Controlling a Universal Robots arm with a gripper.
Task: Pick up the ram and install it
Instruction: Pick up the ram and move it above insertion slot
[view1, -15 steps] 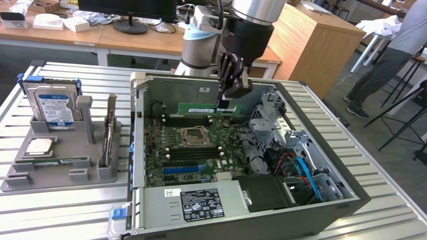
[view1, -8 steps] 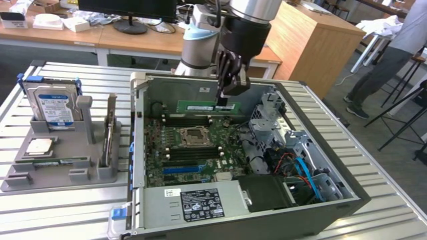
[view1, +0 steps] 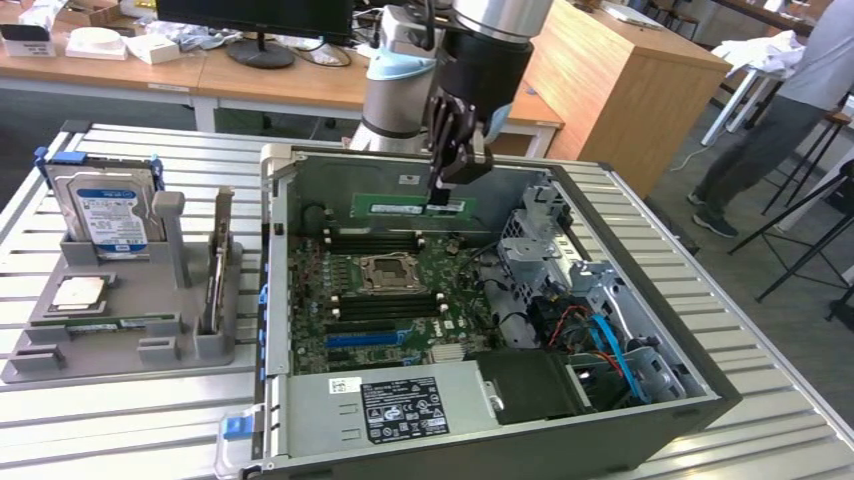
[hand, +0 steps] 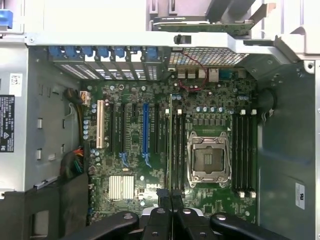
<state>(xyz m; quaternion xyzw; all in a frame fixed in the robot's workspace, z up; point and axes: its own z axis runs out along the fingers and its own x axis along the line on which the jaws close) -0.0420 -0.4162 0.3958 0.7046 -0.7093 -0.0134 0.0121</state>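
While my end effector (view1: 445, 198) hangs over the open computer case (view1: 601, 440), it is clamped shut on the ram (view1: 400, 207), pinching the green stick near its end toward the exterior view's right. The ram sits level on its long edge, up in the air above the motherboard (view1: 354, 300) and well short of the case's far wall, not seated in any slot. From my wrist I see it edge-on as a thin line (hand: 172, 150) running out from my fingers (hand: 159, 220), lying along the dark memory slots (hand: 179, 145) just beside the processor socket (hand: 209, 160); which slot it lines up with I cannot tell. More slots (hand: 245, 150) lie on the socket's other side. The case stands on a slatted metal table (view1: 134, 420). On the exterior view's left, a grey holder (view1: 120, 330) carries a blue-labelled hard drive (view1: 110, 215) and a square silver chip (view1: 78, 292).
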